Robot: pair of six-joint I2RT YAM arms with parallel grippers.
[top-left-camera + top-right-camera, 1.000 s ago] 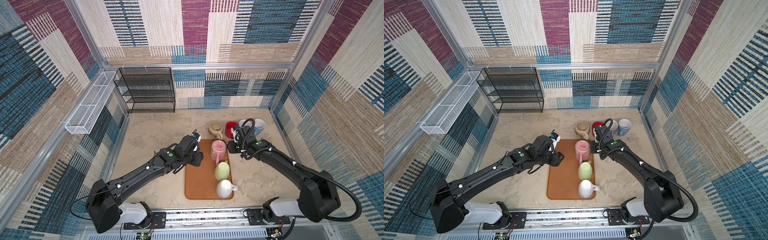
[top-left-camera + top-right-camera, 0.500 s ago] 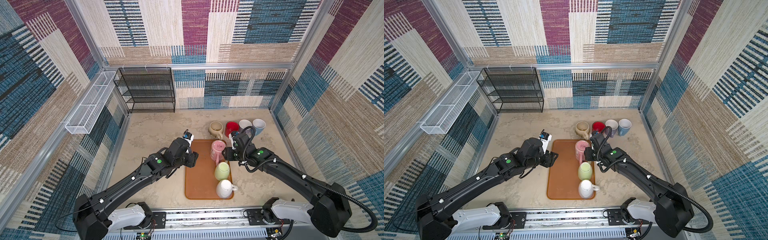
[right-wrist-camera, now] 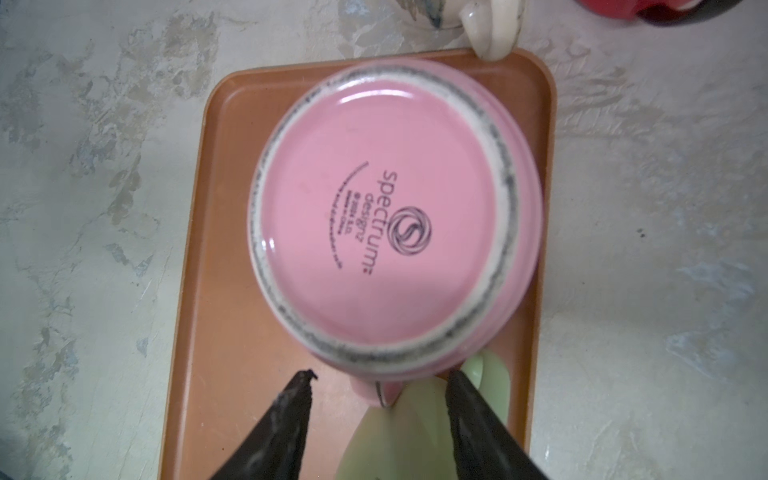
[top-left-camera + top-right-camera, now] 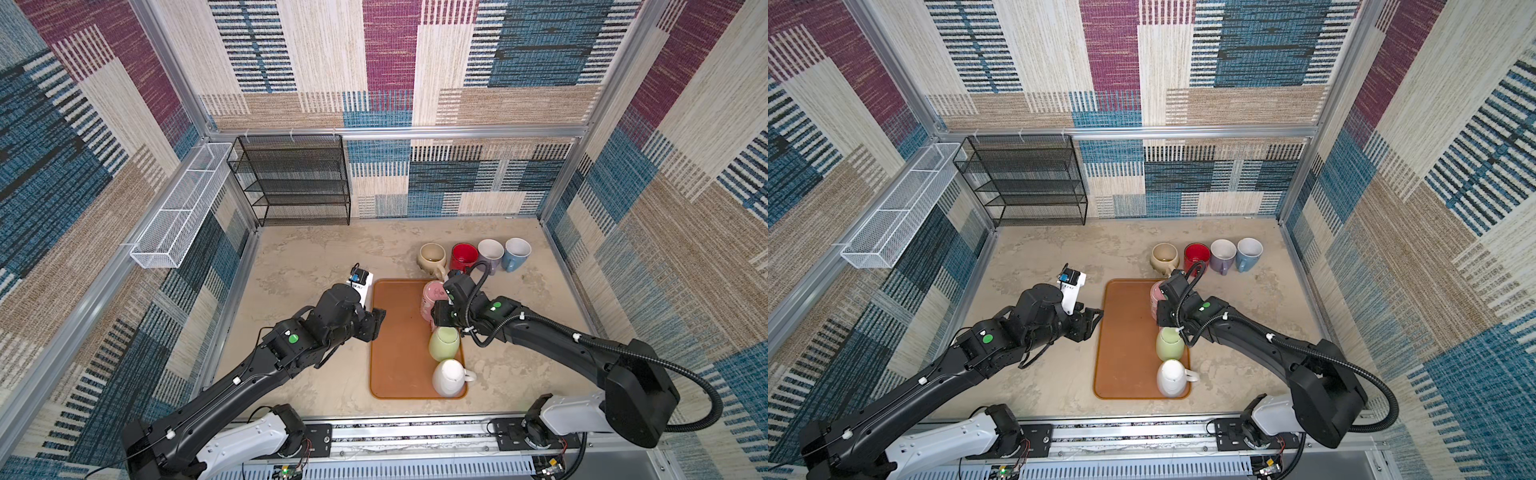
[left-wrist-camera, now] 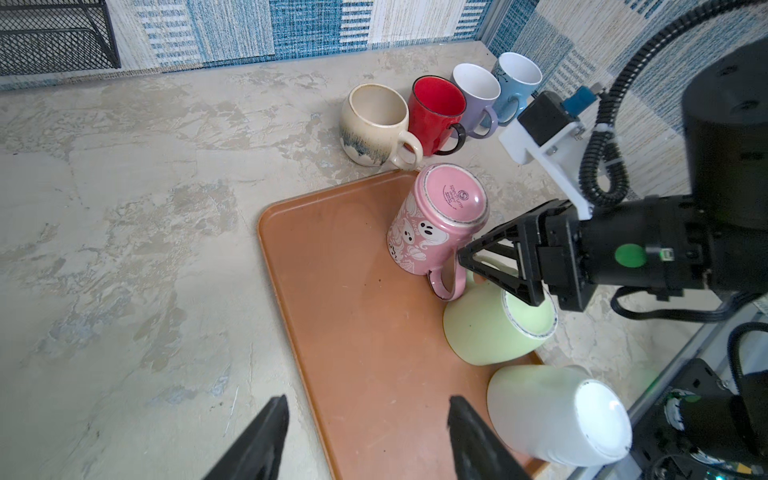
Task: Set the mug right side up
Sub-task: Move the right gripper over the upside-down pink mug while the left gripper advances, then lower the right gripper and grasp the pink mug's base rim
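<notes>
Found pink mug (image 3: 382, 216) inverted on orange tray (image 5: 332, 291), base up with maker's stamp legible, directly ahead of the right gripper (image 3: 380, 374). Recorded its fingers (image 3: 291, 419) as parted, with the mug's handle sitting in the gap between the tips. No clamp evident, and cannot confirm contact with either pad. Noted green mug (image 5: 490, 328) just beneath and behind those same fingers, close beside the pink handle. Noted white mug (image 5: 552, 415) further back along the tray, behind the fingers. Logged left gripper (image 5: 368, 401) with fingers (image 5: 266, 436) spread wide, holding nothing, only tray edge and tabletop (image 5: 124, 208) visible between them. Placed the pink mug well ahead of these fingertips, apart from them. Observed, beyond the pink mug from both sets of fingers, a row of four upright mugs off the tray — cream mug (image 5: 374, 120), red mug (image 5: 436, 108), lilac mug (image 5: 476, 89), blue mug (image 5: 517, 77). Marked the cream handle as reaching the tray's far corner; cannot tell whether touching or merely overhanging.
</notes>
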